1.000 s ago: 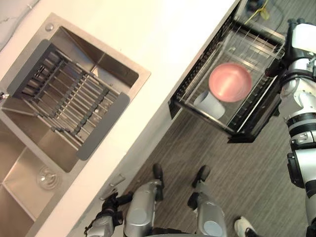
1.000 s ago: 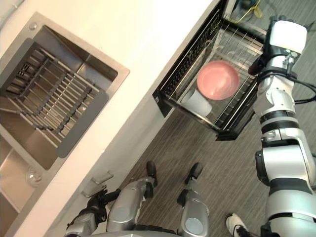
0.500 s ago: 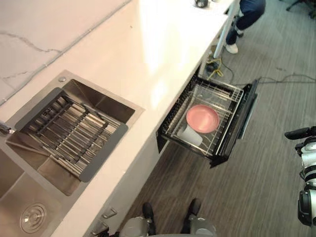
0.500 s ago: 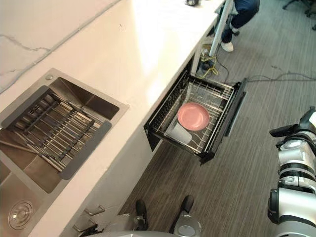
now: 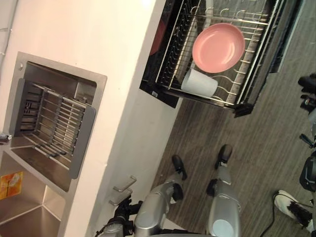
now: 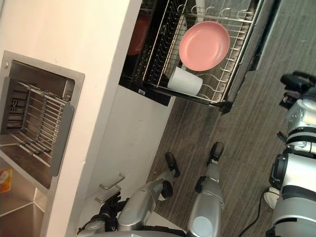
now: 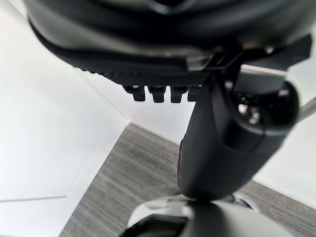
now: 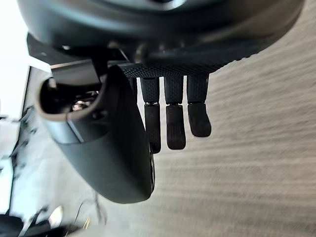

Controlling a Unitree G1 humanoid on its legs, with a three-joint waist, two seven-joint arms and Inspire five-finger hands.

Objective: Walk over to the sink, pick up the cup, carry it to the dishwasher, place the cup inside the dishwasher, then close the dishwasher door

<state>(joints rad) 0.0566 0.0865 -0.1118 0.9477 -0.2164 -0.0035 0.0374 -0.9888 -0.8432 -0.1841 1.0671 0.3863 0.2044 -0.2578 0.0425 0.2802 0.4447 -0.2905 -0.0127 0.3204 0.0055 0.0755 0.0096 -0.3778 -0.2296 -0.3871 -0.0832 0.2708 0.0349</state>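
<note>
Head view, looking down. A long white countertop (image 5: 98, 44) runs from the upper left toward the lower centre of the frame. A rectangular stainless-steel sink (image 5: 59, 64) is set into it at the left edge. A grey-framed wire drying rack (image 5: 52, 123) sits across the upper part of the sink. A flat orange-and-yellow item (image 5: 11, 183) lies in the basin at far left, too small to identify.

Upper centre to upper right: a black dishwasher drawer (image 5: 158, 93) stands pulled out and open, with a silver wire basket (image 5: 247, 74) inside. The small white cup (image 5: 199, 82) lies on its side in that basket, near the basket's lower edge in the frame. A round pink plate (image 5: 218, 48) sits just above the cup. I cannot tell whether the two touch.

Left hand (image 5: 121, 223): lower left of the frame, low beside the white cabinet front, near two metal bar handles (image 5: 123, 186). In its wrist view the fingers (image 7: 160, 93) lie straight in a close row with the thumb standing out, and they hold nothing.

Right hand (image 6: 296, 81): right edge of the frame, over the grey striped floor (image 5: 247, 148), apart from the drawer. In its wrist view the fingers (image 8: 173, 123) hang loose side by side, empty.

A white shoe (image 5: 291, 207) shows at lower right.
</note>
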